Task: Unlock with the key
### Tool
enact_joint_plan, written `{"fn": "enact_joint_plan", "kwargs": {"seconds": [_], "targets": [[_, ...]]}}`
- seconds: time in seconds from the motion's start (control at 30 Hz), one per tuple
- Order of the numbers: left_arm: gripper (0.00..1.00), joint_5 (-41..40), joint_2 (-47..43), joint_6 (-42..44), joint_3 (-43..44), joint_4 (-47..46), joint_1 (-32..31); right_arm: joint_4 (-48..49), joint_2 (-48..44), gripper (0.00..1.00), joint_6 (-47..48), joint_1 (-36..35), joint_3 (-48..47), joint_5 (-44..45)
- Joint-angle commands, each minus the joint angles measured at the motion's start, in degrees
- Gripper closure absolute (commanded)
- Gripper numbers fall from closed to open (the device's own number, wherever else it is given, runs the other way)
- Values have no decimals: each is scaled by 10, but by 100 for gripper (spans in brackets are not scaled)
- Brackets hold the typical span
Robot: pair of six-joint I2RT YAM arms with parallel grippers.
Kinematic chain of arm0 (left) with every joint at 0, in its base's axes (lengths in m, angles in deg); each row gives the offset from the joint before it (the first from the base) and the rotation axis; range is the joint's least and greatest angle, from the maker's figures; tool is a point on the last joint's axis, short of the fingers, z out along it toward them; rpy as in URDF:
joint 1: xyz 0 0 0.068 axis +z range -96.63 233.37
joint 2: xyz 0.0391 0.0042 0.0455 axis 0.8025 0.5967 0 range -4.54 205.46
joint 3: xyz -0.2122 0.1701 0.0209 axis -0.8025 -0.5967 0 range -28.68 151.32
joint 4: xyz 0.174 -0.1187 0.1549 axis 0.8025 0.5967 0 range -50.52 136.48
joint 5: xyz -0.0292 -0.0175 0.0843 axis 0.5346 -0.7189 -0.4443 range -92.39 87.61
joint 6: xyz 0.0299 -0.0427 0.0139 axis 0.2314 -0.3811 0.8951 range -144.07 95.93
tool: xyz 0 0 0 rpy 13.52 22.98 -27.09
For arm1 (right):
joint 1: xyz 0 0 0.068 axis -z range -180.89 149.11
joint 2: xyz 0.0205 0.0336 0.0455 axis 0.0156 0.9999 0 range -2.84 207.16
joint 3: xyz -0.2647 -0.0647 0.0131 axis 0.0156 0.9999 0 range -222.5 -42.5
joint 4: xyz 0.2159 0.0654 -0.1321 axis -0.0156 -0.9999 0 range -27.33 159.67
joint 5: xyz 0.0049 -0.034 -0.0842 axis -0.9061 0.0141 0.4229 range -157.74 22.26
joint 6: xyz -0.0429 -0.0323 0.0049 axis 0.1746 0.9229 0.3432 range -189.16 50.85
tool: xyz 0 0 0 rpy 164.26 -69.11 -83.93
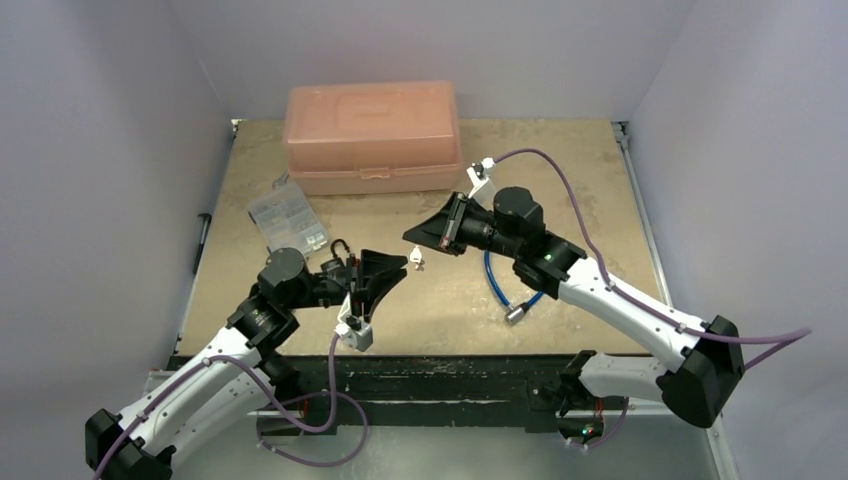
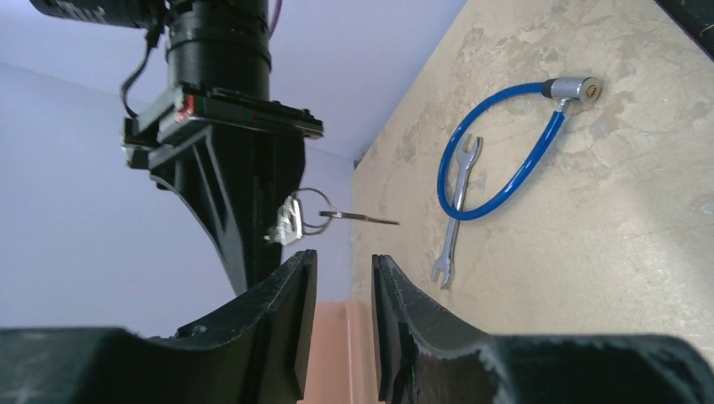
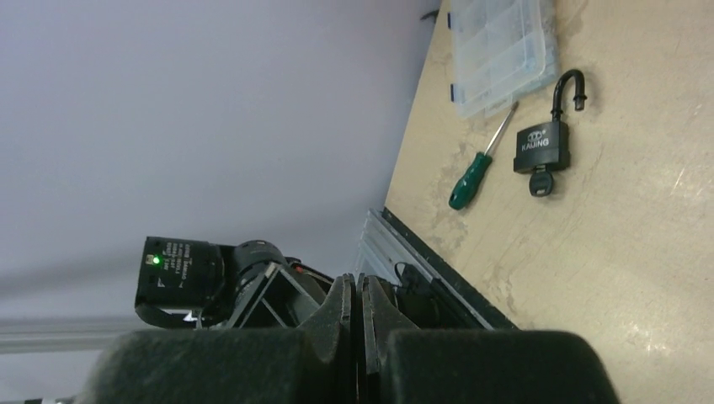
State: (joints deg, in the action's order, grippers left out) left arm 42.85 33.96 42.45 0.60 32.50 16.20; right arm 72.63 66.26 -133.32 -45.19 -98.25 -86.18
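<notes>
Right wrist view: the black padlock [image 3: 543, 145] lies flat on the table [image 3: 640, 278], apart from both claws.
Key: the key [image 3: 540, 183] with the round black head sticks in the bottom of the padlock. Its metal part is hidden inside.
Padlock hoop: one end looks free of the body.
Right claw: the right claw [image 3: 357, 286] has its fingers pressed tight together. In the left wrist view it seems to pinch the silver keys [image 2: 290, 223] at its tip, up in the air. One thin key pokes out sideways.
Left claw: the left claw [image 2: 345, 257] is open a little, with nothing between its fingers. It points at the silver keys and stops just short of them.
Near the padlock: a green screwdriver [image 3: 471, 172] and a clear box [image 3: 501, 50].
Near the right arm: a blue cable lock [image 2: 497, 151] with a small wrench [image 2: 449, 244] crossing its loop.
Back of table: a pink box [image 1: 372, 135].
</notes>
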Motion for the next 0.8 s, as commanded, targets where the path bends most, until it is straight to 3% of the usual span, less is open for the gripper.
{"fn": "enact_joint_plan", "kwargs": {"seconds": [0.0,0.13,0.23,0.47,0.6,0.7,0.77], "targets": [[66,31,-1,-27,10,10,0,-9,-29,100,29,1,-9,36],[66,18,-12,-102,2,-16,0,-9,-45,100,62,1,-7,53],[66,-21,-33,-217,-11,-77,0,-9,-75,100,117,1,-3,94],[62,-195,-31,-526,31,-110,0,115,-179,100,230,0,71,121],[54,-292,0,-765,90,-85,0,245,-222,100,238,0,128,103],[53,-279,35,-879,132,-69,0,319,-238,100,220,0,158,104],[48,-237,50,-945,132,-117,0,356,-244,100,209,0,172,104]]}}
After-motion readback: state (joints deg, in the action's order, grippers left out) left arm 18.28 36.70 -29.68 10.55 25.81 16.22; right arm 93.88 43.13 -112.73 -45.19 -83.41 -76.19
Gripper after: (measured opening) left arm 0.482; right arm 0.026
